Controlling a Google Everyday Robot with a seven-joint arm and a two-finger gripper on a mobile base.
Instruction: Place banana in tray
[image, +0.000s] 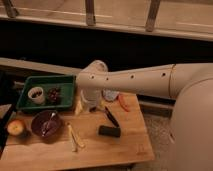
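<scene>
The banana lies on the wooden table as pale yellow narrow strips, just right of the purple bowl. The dark green tray sits at the table's back left and holds a white cup and a dark clump. My white arm reaches in from the right and bends down at the tray's right edge. My gripper hangs there, well above the table, above and behind the banana and apart from it.
A round dark purple bowl and an apple stand front left. A small orange piece, a black utensil and a black block lie mid-table. A pale round dish is behind the arm.
</scene>
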